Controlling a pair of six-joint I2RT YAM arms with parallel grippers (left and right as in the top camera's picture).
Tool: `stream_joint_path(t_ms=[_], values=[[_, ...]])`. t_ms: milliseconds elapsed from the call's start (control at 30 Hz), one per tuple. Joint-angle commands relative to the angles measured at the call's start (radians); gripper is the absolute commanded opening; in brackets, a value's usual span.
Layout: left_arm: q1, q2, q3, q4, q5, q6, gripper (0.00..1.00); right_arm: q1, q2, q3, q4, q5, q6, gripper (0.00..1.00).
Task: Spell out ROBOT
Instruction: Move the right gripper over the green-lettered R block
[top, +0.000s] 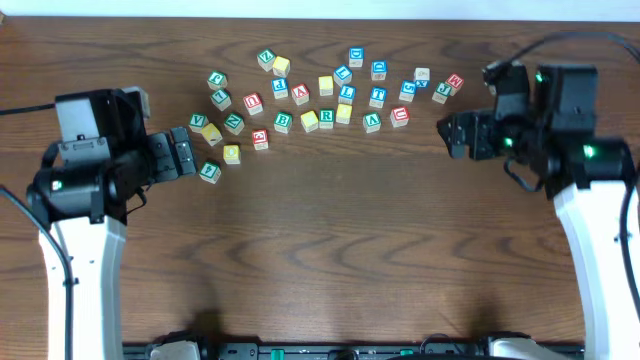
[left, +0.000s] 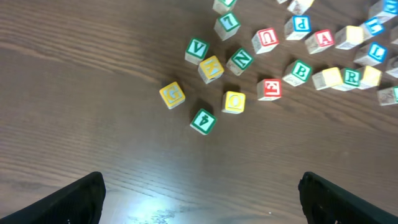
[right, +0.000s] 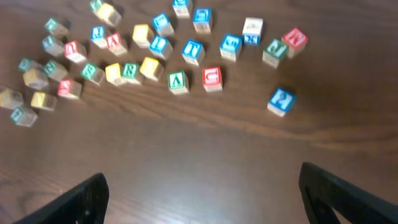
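Green R cube lies well apart from the left pincer and the right pincer, both released and empty.

Table near half bare: wide lane in. Cubes crowd the far band. R wedged between 2 yellow cubes, seemingly touching. Blue cube stands apart, reachable all round.

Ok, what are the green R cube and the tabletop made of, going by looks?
Green R cube: probably wood, with pale bare-looking sides and a matt face printed with a green letter. Tabletop: dark brown wood grain with a slight sheen where the light hits; whether it is solid wood, veneer or laminate cannot be told.
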Motion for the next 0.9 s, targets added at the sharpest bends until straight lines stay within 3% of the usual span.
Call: stream_joint_path(t_ms=[0, 267, 867], values=[[0.005, 0.021, 0.04, -0.001, -0.041, -0.037, 0.98, 0.036, 0.098, 0.153, -0.06, 0.089, 0.033, 0.9], [0.005, 0.035, 0.082, 0.0, -0.056, -0.061, 0.98, 0.093, 0.329, 0.379, -0.11, 0.109, 0.112, 0.82], [0.005, 0.037, 0.082, 0.0, -0.056, -0.06, 0.98, 0.235, 0.537, 0.393, 0.053, 0.113, 0.189, 0.73]])
